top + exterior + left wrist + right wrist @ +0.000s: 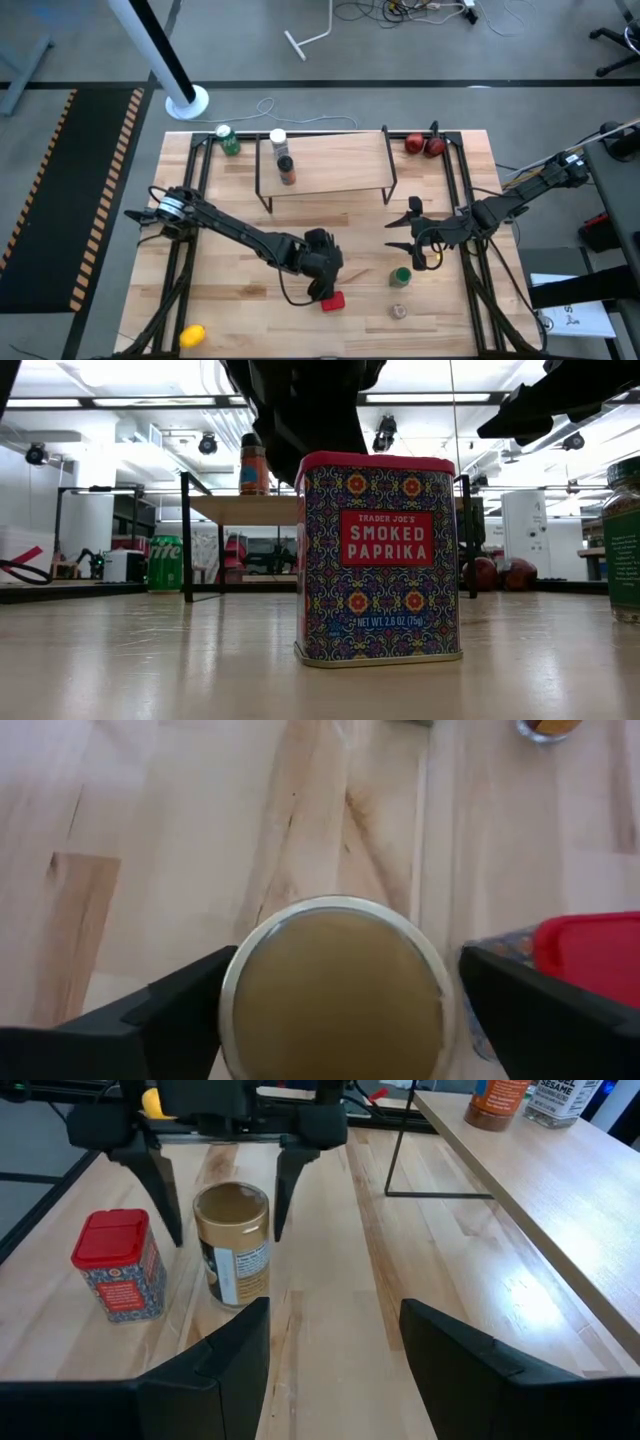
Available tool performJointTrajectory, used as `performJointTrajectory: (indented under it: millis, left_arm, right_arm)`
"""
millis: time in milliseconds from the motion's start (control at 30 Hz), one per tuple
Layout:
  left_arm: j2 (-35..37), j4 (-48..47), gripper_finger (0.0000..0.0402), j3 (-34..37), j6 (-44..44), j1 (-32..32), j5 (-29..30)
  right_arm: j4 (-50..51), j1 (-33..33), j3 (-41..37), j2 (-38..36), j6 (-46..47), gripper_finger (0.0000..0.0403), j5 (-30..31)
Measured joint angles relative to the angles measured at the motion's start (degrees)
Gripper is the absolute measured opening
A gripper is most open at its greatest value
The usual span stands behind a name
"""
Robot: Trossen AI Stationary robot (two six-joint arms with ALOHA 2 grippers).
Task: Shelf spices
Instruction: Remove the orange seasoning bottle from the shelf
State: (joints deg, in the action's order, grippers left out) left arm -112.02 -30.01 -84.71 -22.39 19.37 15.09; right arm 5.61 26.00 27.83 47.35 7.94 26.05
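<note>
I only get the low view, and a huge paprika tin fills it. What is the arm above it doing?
Observer: The left gripper is open, its fingers either side of the tan round-lidded tub, beside the red square tin.
Operator: What's on the shelf?
Observer: Two jars stand on the shelf: the white-capped jar and the dark-capped brown jar.
Operator: And the other arm?
Observer: The right gripper hangs open near the green-capped jar.
</note>
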Motion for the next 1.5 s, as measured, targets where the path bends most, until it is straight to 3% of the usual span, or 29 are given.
performJointTrajectory:
  millis: [467, 800, 1033, 1200, 1500]
  left_arm:
    - [7.7, -3.7, 0.0351, 0.0, -0.6, -1.1, -0.4]
    - [16.9, -14.9, 0.0337, 0.0, -3.1, -1.3, 5.6]
    - [23.9, -27.7, 0.0320, 0.0, -8.2, -1.4, 15.6]
    - [25.5, -35.8, 0.0308, 0.0, -11.5, -2.7, 15.9]
    - [25.1, -36.6, 0.0307, 0.0, 3.8, -4.9, 17.2]
  right_arm:
    - [-0.3, 0.0, 0.0, 0.0, 0.0, 0.0199, 0.0]
    - [-0.2, 0.0, 0.0, 0.0, 0.0, 0.0199, 0.0]
    - [-0.2, 0.0, 0.0, 0.0, 0.1, 0.0199, -0.1]
    - [-0.3, 0.0, 0.0, 0.0, 0.1, 0.0199, -0.1]
    - [-0.3, 0.0, 0.0, 0.0, -0.1, 0.0199, 0.0]
